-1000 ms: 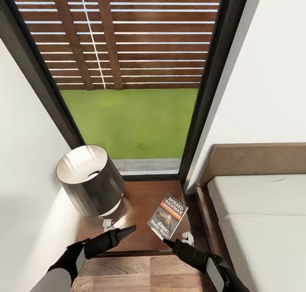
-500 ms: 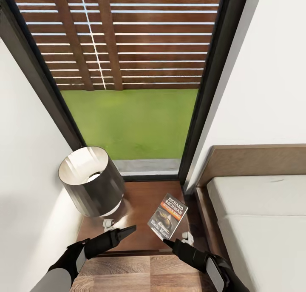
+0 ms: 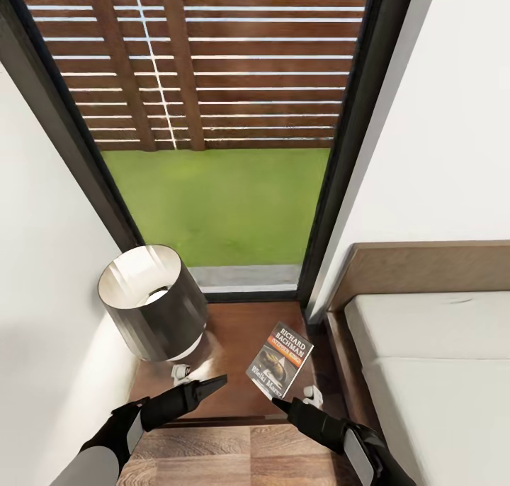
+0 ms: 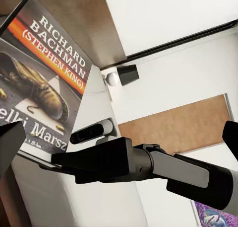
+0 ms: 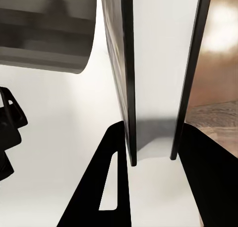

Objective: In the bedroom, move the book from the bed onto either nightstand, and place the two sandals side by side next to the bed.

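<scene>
Head view, book: the book [image 3: 279, 359] is tilted over the right part of the nightstand [image 3: 234, 330], cover up, its near edge at the tips of the right gripper [image 3: 283, 403].
Head view, surroundings: a lamp [image 3: 151, 303] with a dark shade stands on the nightstand's left part; the bed [image 3: 432, 358] lies just to the right, past a narrow gap; the window [image 3: 212, 132] is behind.
Head view, left gripper: the left gripper [image 3: 212, 383] hovers over the nightstand's front edge, apart from the book; whether it is spread or pressed together I cannot tell.
Left wrist view: the book [image 4: 42, 83] shows its cover close up, with the right gripper's [image 4: 62, 162] fingers at its lower edge.
Right wrist view: the book [image 5: 156, 73] is seen edge-on, standing between the two dark fingers [image 5: 106, 187], which pinch it at its near end.
Step in hand: judged as setting the book down on the nightstand.
Doing it well: lower until the book lies flat, keep it wholly on the wood and away from the lamp, then let the fingers part and draw straight back.
</scene>
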You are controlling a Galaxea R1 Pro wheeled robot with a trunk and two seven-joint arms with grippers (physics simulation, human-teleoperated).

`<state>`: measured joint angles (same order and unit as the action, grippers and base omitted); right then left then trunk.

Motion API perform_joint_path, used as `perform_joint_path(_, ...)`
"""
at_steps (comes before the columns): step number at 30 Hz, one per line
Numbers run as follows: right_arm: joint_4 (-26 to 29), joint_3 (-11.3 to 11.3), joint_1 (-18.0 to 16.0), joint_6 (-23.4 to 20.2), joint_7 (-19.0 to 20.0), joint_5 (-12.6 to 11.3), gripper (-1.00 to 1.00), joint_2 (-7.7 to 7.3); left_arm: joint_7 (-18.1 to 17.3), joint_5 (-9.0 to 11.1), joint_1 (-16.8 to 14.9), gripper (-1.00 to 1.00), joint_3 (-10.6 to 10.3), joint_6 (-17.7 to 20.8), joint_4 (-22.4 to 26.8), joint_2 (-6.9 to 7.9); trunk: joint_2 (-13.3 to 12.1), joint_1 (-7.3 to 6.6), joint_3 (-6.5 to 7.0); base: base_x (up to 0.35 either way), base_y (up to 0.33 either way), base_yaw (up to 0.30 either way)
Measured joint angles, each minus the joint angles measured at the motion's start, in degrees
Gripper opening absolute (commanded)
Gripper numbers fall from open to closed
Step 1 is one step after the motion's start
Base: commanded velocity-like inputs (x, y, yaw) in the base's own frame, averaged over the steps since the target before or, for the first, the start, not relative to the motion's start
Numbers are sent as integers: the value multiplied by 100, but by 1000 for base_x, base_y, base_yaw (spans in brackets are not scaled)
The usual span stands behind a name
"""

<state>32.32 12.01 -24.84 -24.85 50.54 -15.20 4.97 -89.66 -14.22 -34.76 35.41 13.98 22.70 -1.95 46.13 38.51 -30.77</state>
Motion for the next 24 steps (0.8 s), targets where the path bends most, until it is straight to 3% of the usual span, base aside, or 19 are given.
perform_joint_path(5, -5, 0, 0, 1, -1, 0, -100, 1, 0, 2, 0, 100, 0, -5, -2, -1, 0, 0, 0, 142, 0, 0)
perform_joint_path(19, 2, 0, 0, 52, 23, -1, -100, -2, 0, 4, 0, 100, 0, -8, -2, 0, 0, 1, 0, 6, 0, 0)
perform_joint_path(24, 1, 1, -1, 52, 24, 0, -100, -1, -1, 5, 2, 100, 0, -7, -1, -1, 0, 1, 0, 0, 0, 166)
